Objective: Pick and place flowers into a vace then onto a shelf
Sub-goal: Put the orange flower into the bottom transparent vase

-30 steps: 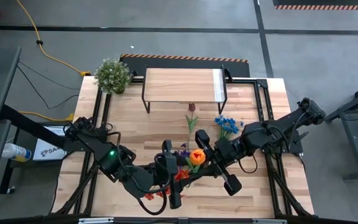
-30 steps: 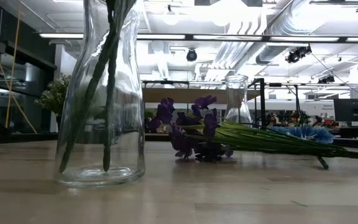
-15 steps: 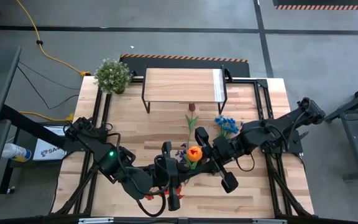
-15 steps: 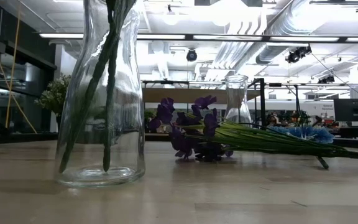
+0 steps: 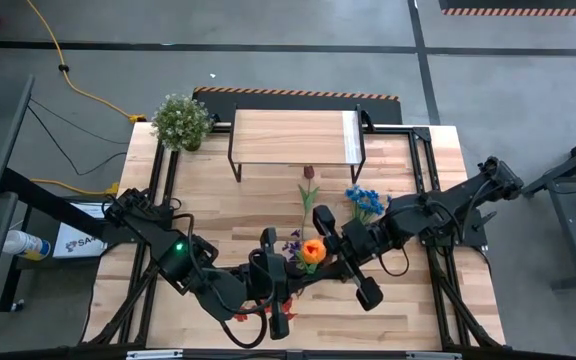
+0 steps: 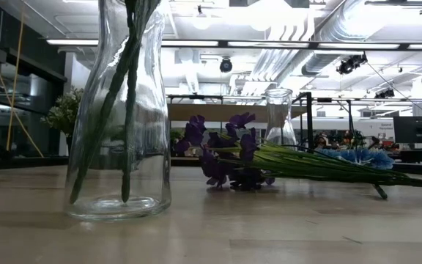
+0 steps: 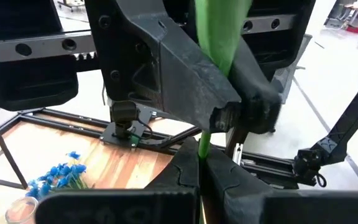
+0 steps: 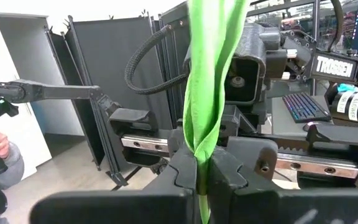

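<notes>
Your left tool is clamped on a thin green stem, which runs up between its fingers and passes in front of the other arm's dark housing. From above you find this tool near the front edge of the worktop, over the red flowers and the clear glass vase. At table height that vase stands upright near the camera with several green stems inside it, their ends near its base.

Your right tool is pinched shut on a folded green leaf and stem (the leaf rises straight up out of the fingers). In the high view this tool sits just right of the orange flower, facing the left arm, the two close together at the middle front of the worktop.

Behind them the purple flowers lie flat on the wood, their stems pointing toward the blue flowers. The blue bunch lies beside the right arm, and the dark maroon flower lies just in front of the shelf. A second, smaller glass vase stands behind the purple blooms.

The shelf stands at the back of the worktop, white strip at its right end, nothing on top. A potted plant sits at its left corner.
</notes>
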